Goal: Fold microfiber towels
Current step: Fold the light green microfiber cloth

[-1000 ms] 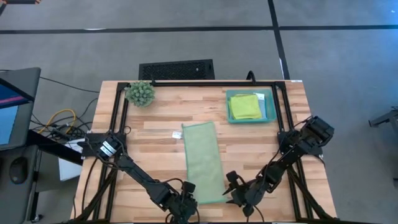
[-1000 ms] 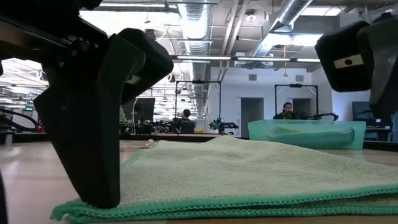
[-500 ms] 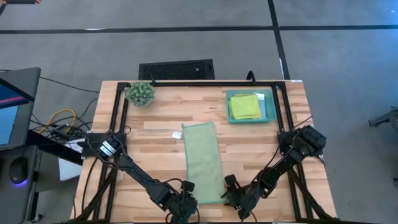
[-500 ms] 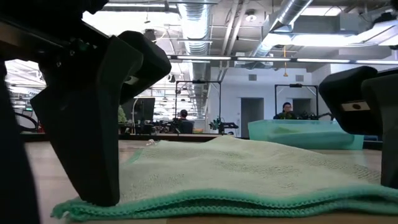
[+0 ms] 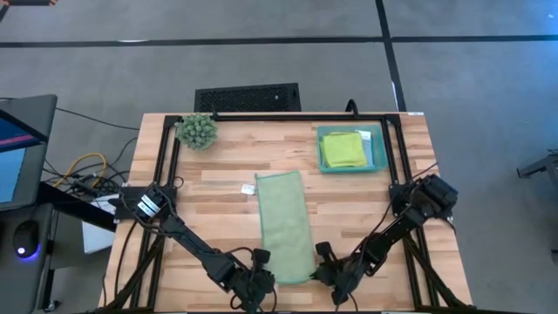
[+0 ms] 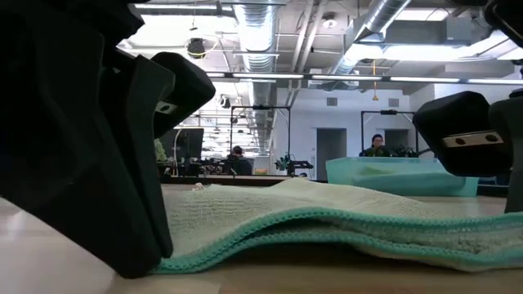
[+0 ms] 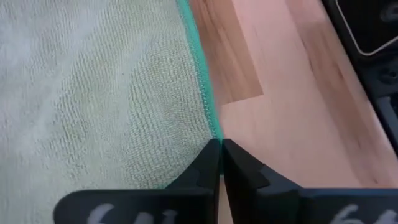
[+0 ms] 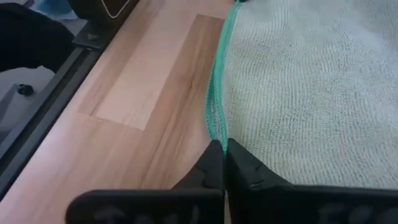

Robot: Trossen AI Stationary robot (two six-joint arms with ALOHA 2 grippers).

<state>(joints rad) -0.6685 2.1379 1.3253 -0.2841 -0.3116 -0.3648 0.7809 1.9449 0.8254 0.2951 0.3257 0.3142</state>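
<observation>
My left gripper is down at the near left corner of the sage towel, which lies as a long strip down the middle of the table, already folded in half by the look of its doubled hem. In my left wrist view the two fingers are pressed together with the towel's teal hem running right into them, so I judge I have that corner pinched. In the low view the near edge by that gripper curls up off the wood, which fits a pinch just taking hold.

My right gripper sits at the near right corner of the same towel. Its wrist view shows the same thing: fingers drawn tight together and the hem ending between them, so that corner is held too.

Far right, the tray holds a lime towel that looks folded.

I take this to be the lead-up to the second fold: both near corners gripped, nothing lifted yet beyond that small curl. The next move calls for both arms to stay low together and drag the towel toward the near side of the table, pulling it straight. If one side leads, the strip will skew; if a pinch holds only the top layer, the halves will come apart.
</observation>
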